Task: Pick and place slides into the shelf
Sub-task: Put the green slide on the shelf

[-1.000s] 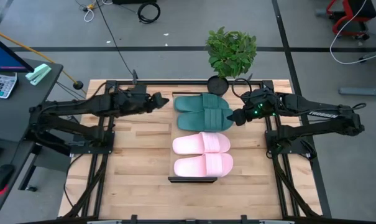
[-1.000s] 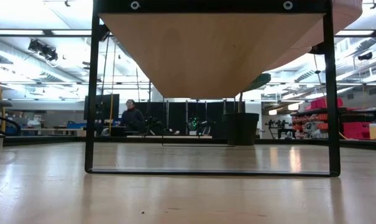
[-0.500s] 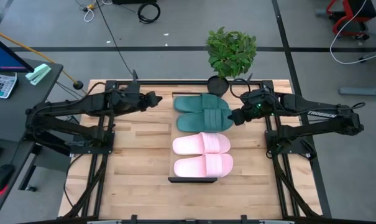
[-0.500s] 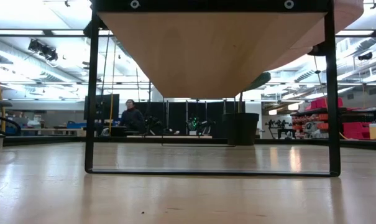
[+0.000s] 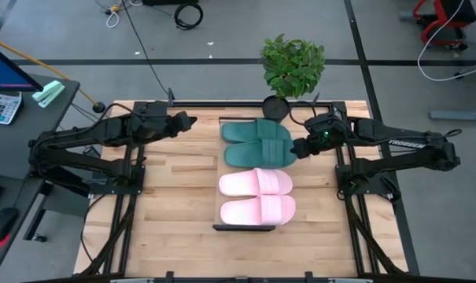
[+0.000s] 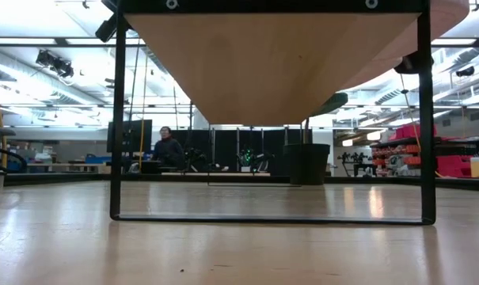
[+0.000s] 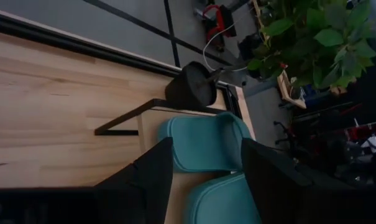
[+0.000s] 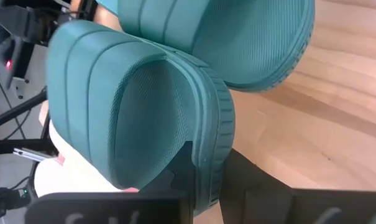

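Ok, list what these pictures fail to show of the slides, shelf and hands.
Low view: the shelf shows only its underside, which hides nearly all of the slides.
High view: teal slides and pink slides cover the shelf's board except one end; the right hand has a hold too small to read.
Right wrist view: a teal slide blocks the pink ones.
Left wrist view: the left hand and the picture's edge cut off the teal slides.

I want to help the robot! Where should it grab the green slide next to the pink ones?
Best by the open toe end rim of that teal slide, coming from the right side, where the right gripper already pinches it. The rim is thin enough to fit between the fingers and it faces that arm.
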Robot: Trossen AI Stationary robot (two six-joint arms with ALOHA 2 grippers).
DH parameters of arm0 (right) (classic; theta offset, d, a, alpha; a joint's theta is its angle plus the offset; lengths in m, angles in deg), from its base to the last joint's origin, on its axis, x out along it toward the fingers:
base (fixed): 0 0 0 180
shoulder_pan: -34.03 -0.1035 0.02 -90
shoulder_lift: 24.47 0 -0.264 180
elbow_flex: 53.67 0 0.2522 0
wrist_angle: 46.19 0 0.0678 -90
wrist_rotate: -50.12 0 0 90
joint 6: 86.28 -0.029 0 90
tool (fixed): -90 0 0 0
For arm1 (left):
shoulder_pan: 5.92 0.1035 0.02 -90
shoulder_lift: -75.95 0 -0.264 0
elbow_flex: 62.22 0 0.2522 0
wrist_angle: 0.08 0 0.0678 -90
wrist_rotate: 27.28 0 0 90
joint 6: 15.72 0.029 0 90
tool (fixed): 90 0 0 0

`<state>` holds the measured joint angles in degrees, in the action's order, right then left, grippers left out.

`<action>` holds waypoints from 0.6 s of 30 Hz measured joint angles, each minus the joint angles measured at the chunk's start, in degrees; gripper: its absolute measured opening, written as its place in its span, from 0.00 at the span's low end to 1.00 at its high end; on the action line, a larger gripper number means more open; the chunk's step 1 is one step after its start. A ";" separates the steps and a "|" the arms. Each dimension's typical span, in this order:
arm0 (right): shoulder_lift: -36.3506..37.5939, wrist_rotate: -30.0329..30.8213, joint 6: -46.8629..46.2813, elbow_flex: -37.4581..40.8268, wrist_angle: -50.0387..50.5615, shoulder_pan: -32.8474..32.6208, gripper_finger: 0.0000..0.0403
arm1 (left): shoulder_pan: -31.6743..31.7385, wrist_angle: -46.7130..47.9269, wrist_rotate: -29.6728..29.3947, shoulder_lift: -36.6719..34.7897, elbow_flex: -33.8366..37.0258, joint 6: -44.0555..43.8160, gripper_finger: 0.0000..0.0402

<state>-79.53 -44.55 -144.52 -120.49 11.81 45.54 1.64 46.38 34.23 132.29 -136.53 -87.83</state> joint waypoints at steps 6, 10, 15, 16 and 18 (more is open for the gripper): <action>-2.59 -3.05 1.00 -0.02 0.22 0.04 0.11 | -0.01 -0.11 -0.44 -0.17 0.02 0.79 0.47; -3.33 -4.12 1.83 -0.02 0.09 0.00 0.11 | -0.01 -1.17 -1.53 -0.11 0.02 0.87 0.46; -3.34 -3.67 2.58 -0.02 0.29 -0.04 0.11 | -0.01 -4.14 -2.21 -0.11 0.02 3.65 0.47; -3.35 -3.59 2.63 -0.02 0.36 -0.04 0.11 | -0.01 -5.37 -2.39 -0.11 0.02 4.26 0.48; -3.35 -3.49 2.67 -0.01 0.74 -0.04 0.11 | -0.01 -8.95 -2.54 -0.11 0.02 6.90 0.49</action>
<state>-82.88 -48.05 -141.85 -120.49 12.55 45.50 1.63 37.42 31.69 132.18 -136.51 -80.93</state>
